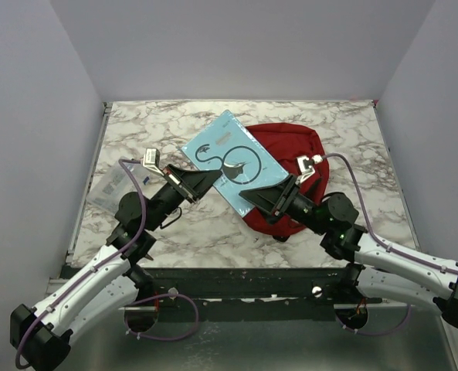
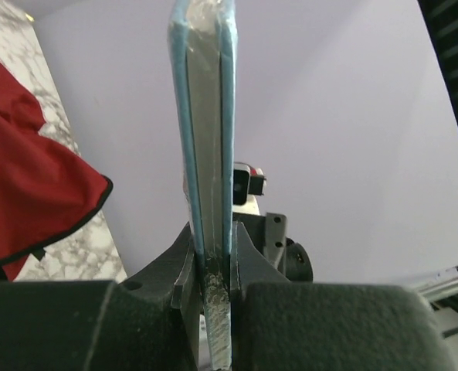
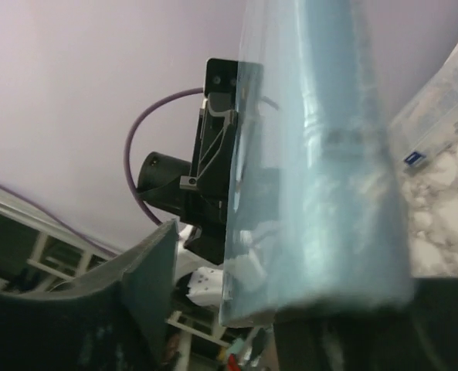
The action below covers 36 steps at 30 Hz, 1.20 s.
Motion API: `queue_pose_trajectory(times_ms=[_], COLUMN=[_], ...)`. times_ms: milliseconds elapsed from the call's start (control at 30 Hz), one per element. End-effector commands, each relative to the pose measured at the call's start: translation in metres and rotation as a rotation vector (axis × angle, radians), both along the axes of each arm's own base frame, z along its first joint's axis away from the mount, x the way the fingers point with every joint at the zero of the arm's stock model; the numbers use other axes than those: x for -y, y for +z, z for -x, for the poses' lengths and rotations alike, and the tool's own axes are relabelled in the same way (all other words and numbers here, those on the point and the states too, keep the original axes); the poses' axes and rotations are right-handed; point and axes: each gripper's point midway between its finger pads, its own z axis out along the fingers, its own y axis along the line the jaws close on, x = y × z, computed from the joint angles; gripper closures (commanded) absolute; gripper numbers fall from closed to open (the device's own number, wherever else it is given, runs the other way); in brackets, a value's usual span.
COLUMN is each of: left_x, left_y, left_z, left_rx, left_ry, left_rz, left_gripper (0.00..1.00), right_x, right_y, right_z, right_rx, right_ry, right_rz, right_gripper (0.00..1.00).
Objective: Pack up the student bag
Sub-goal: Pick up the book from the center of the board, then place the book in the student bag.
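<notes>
Dark-red soft fabric: the student bag (image 1: 290,147) lies slumped on the marble table (image 1: 159,124), right of centre, just ahead of my right arm. Judgement: light and floppy, with no stiffness in the walls, so the mouth will sag shut unless held. Best hold is the black-piped rim or a strap, not the body cloth, which would only bunch. From above I cannot make out the opening.

Over its left half hangs a pale-blue book (image 1: 225,154) in glossy wrap; stiff, probably slick.

Left gripper (image 1: 210,178): nearly closed, clamped on the book's lower edge, covers pinched between both fingers.

Right gripper (image 1: 249,195): jaws apart at the book's near corner, wrap against one finger, a gap at the other; no grip.

Clear packet (image 1: 109,188) lies far left, well apart from the bag.
</notes>
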Motion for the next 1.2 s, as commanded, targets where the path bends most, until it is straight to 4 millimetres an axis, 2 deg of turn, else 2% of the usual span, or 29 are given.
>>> queue_pose_trajectory(times_ms=[0,33,67,100,133,200,233,267,333,367,400,433,467,533,600,667,800,900,933,967,1067,1167], left_x=[0.011,0.016,0.021,0.028,0.033,0.043,0.046,0.047,0.049,0.051,0.053,0.057,0.064,0.080,0.098,0.118,0.157,0.180,0.190,0.216,0.228,0.236], left_y=[0.028,0.023,0.018,0.011,0.006,-0.014,-0.028,-0.041,-0.070,-0.083,-0.094,-0.103,-0.113,-0.133,-0.139,-0.134,-0.138,-0.163,-0.164,-0.182,-0.205,-0.220], left_z=[0.026,0.025,0.025,0.026,0.028,0.028,0.027,0.026,0.025,0.026,0.026,0.027,0.030,0.032,0.033,0.026,0.008,-0.012,-0.017,-0.029,-0.036,-0.043], left_rx=[0.051,0.025,0.002,-0.016,-0.017,-0.019,-0.045,-0.075,-0.111,-0.105,-0.098,-0.070,-0.053,-0.019,0.073,0.187,0.342,0.312,0.317,0.315,0.299,0.272], left_ry=[-0.161,-0.182,-0.210,-0.249,-0.281,-0.327,-0.335,-0.340,-0.338,-0.336,-0.333,-0.335,-0.348,-0.359,-0.336,-0.284,-0.203,-0.197,-0.203,-0.227,-0.252,-0.261], left_rz=[0.048,0.043,0.036,0.014,-0.012,-0.078,-0.103,-0.119,-0.166,-0.202,-0.236,-0.282,-0.345,-0.522,-0.694,-0.814,-1.025,-1.185,-1.207,-1.272,-1.343,-1.398], left_gripper=[1.00,1.00,1.00,1.00,1.00,0.76,0.59,0.49,0.35,0.28,0.23,0.14,0.06,0.04,0.01,0.01,0.02,0.04,0.06,0.10,0.12,0.13], right_x=[-0.001,-0.001,-0.001,0.002,0.004,0.018,0.037,0.058,0.113,0.144,0.168,0.195,0.217,0.255,0.288,0.308,0.330,0.342,0.344,0.345,0.347,0.338], right_y=[0.006,0.004,0.001,-0.001,-0.006,-0.018,-0.024,-0.033,-0.042,-0.051,-0.048,-0.051,-0.045,-0.038,-0.029,-0.018,-0.003,0.006,0.009,0.013,0.010,0.000], right_z=[0.016,0.016,0.016,0.015,0.012,-0.005,-0.021,-0.031,-0.047,-0.051,-0.052,-0.050,-0.047,-0.037,-0.025,-0.014,0.000,0.007,0.009,0.013,0.015,0.013], right_rx=[-0.024,-0.045,-0.065,-0.071,-0.071,-0.069,-0.091,-0.100,-0.125,-0.151,-0.162,-0.176,-0.186,-0.199,-0.212,-0.211,-0.183,-0.157,-0.154,-0.146,-0.151,-0.172], right_ry=[0.105,0.108,0.108,0.095,0.067,-0.077,-0.215,-0.326,-0.569,-0.684,-0.773,-0.859,-0.929,-1.033,-1.117,-1.153,-1.162,-1.170,-1.169,-1.143,-1.141,-1.109], right_rz=[-0.088,-0.090,-0.085,-0.072,-0.029,0.128,0.211,0.330,0.519,0.627,0.681,0.756,0.784,0.827,0.810,0.750,0.640,0.601,0.593,0.579,0.569,0.529], right_gripper=[0.63,0.76,0.94,1.00,1.00,1.00,1.00,1.00,1.00,1.00,1.00,1.00,1.00,1.00,1.00,1.00,1.00,1.00,1.00,1.00,1.00,1.00])
